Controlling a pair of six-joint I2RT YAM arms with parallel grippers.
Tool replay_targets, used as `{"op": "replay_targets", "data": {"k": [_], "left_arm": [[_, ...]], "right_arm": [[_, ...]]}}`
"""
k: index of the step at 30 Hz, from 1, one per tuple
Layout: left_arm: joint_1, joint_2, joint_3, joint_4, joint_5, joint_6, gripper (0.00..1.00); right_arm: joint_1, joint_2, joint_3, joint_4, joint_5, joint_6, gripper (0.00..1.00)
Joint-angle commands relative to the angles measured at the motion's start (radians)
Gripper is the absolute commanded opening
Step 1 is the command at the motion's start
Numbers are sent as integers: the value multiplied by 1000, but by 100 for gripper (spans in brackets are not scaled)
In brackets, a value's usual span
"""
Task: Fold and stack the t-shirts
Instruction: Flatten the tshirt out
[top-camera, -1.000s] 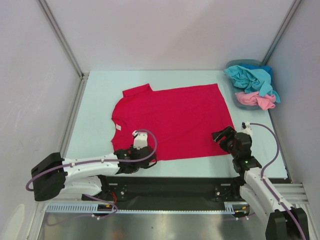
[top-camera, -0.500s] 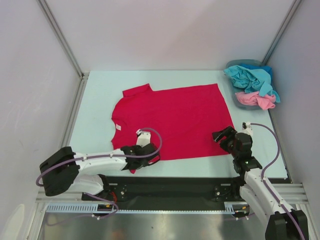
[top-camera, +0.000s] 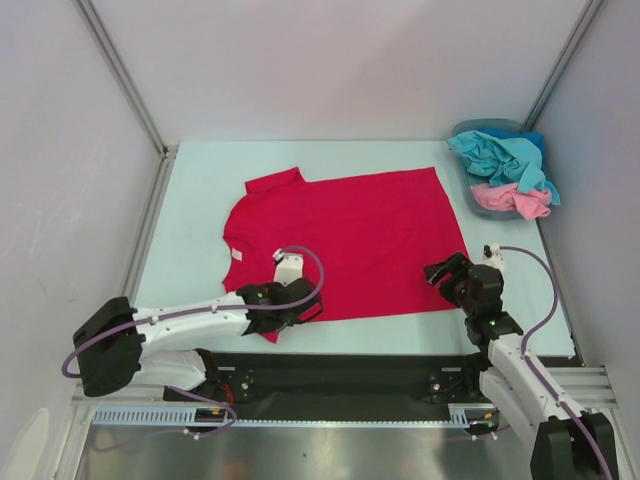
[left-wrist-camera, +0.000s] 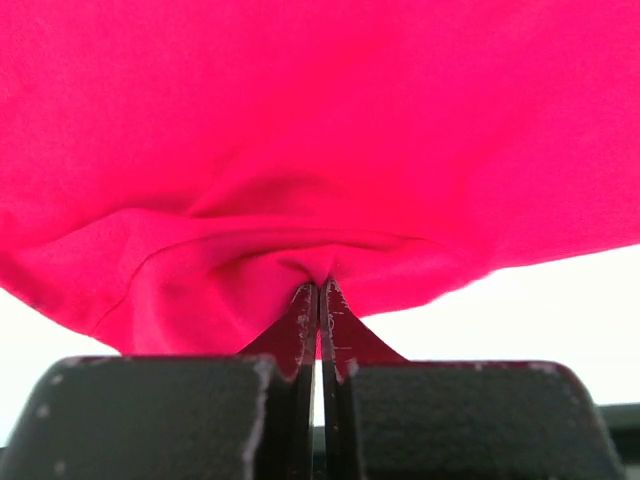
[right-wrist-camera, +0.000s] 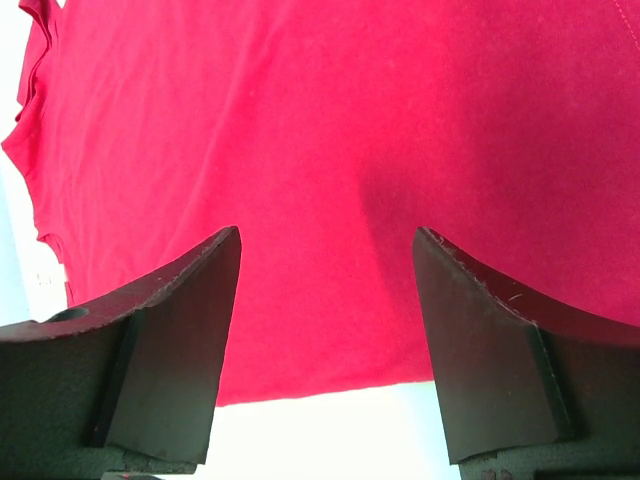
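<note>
A crimson red t-shirt (top-camera: 350, 240) lies spread flat on the pale table, neck to the left, with a small white label (top-camera: 237, 256) at the collar. My left gripper (top-camera: 303, 311) sits at the shirt's near edge by the lower sleeve. In the left wrist view this gripper (left-wrist-camera: 320, 290) is shut, with a bunched fold of red cloth (left-wrist-camera: 300, 150) pinched between its tips. My right gripper (top-camera: 446, 272) stands open at the shirt's near right corner. Seen from the right wrist, its fingers (right-wrist-camera: 327, 240) straddle the red hem (right-wrist-camera: 320, 385) without gripping it.
A blue-grey basket (top-camera: 489, 126) at the far right corner holds crumpled teal-blue shirts (top-camera: 505, 155) and a light pink one (top-camera: 512, 200). Metal frame posts stand at the back corners. The table's near edge (top-camera: 400, 345) runs just behind both grippers.
My left gripper has moved slightly right along the shirt's near edge and closed on the red cloth, bunching it. The right arm has not moved.
</note>
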Motion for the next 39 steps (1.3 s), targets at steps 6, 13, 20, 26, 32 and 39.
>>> {"op": "replay_targets", "data": {"k": [6,13,20,26,32,39], "left_arm": [[7,-17,252,-94,-98,74,1],[9,95,369,-92,-104,131,1],[9,140,298,-68,-58,117,15],[29,183,257,-43,-75,105,32],[44,208,278,-35,-66,97,36],[32,108,289,-87,-63,91,36]], "right_arm": [[-2,28,-9,74,-6,5,74],[-4,-1,-6,49,-6,-6,74],[-10,-8,-8,49,-6,-6,74],[-9,-1,-8,54,-34,0,74],[-10,-35,-6,21,-29,-11,74],[-7,-14,-14,41,-32,-3,74]]}}
